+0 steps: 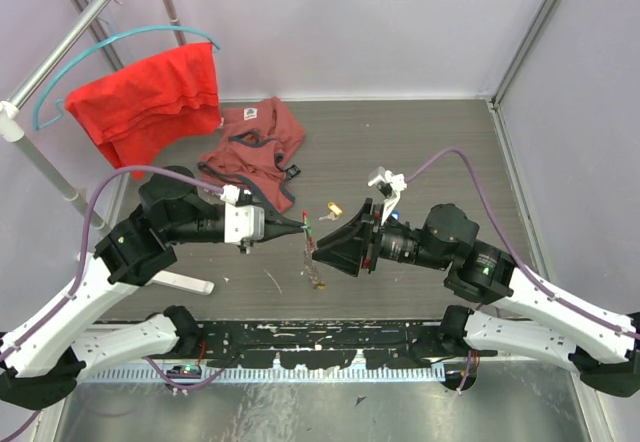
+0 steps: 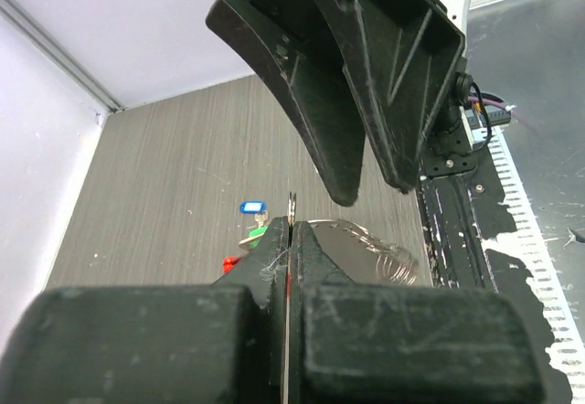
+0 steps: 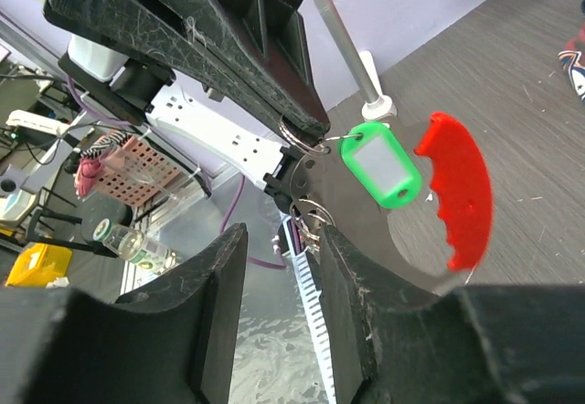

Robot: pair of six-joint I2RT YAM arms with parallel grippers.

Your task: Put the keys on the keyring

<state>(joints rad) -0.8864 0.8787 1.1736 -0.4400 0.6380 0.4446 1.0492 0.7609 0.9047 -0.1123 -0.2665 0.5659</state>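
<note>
From above, I see my left fingers [image 1: 290, 225] clenched on the keyring [image 1: 308, 242], held above the tabletop [image 1: 420, 152], tip to tip with my right fingers [image 1: 335, 247]. A yellow key [image 1: 333, 209] lies on the tabletop just beyond them. On the left wrist camera, the left fingers [image 2: 315, 258] pinch the thin metal keyring [image 2: 292, 207] upright. The right fingers [image 2: 329, 139] hang parted just above it, and a blue key [image 2: 251, 207] lies on the tabletop below. On the right wrist camera, my right fingers [image 3: 366, 313] stand released, with nothing gripped that I can make out. The left fingers [image 3: 238, 66] hold the keyring [image 3: 294, 134] at their tip, a green key [image 3: 379, 164] tag and the red tag [image 3: 462, 194] dangling from it.
</note>
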